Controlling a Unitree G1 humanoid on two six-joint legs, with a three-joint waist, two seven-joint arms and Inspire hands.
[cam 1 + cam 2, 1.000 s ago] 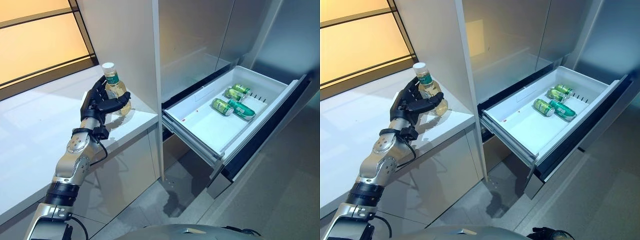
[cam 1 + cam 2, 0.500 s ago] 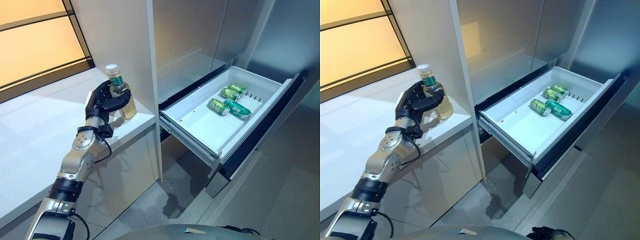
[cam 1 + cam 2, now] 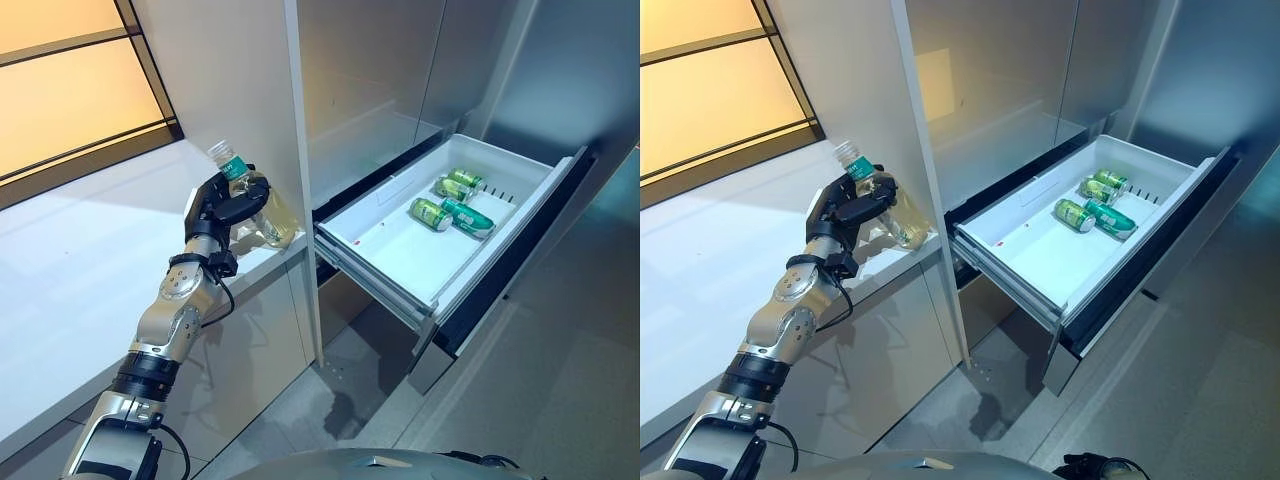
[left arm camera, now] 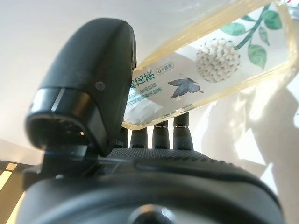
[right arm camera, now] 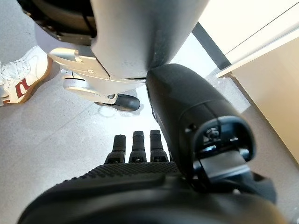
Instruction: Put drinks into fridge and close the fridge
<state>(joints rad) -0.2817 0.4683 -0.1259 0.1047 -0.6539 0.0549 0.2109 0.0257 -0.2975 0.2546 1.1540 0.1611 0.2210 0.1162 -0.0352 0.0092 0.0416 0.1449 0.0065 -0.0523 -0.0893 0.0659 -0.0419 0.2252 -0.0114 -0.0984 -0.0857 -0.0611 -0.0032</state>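
My left hand is shut on a clear bottle of yellowish tea with a green label and a white cap. It holds the bottle tilted, cap to the upper left, at the right end of the white counter. In the left wrist view the thumb and fingers curl round the bottle. The fridge's white drawer stands pulled out to the right, with green cans lying at its far end. My right hand hangs over the floor with relaxed fingers, holding nothing.
A tall grey panel rises right behind the bottle at the counter's end. The fridge's steel doors above the drawer are closed. A person's white and red shoe stands on the grey floor near my right hand.
My left hand has closed on the bottle, tilted it and carried it right, toward the counter's end. The camera has shifted a little.
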